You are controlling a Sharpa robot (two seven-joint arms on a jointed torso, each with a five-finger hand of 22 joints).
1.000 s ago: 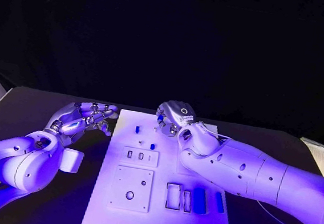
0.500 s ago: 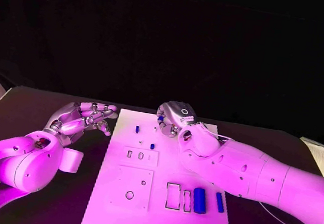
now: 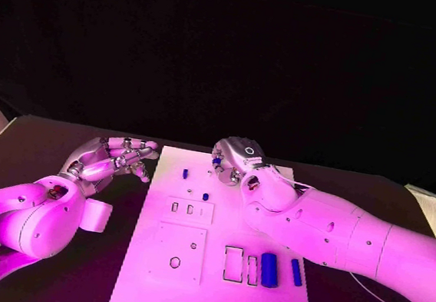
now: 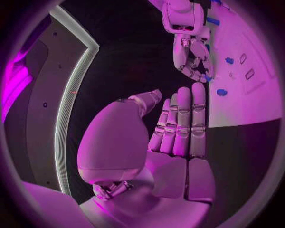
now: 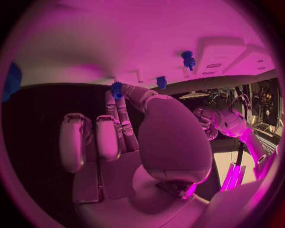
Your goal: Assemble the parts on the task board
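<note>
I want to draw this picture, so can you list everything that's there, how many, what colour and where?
task board: one, white, middle of the table.
table: one, black, under the board.
long parts: two, blue, lying side by side on the board's near right part.
small parts: two, blue, standing on the board's far part.
tiny part: one, blue, pinched in the right hand's fingertips.
left hand: one, silver, beside the board's left edge, fingers partly curled, holding nothing.
right hand: one, silver, over the board's far edge.
</note>
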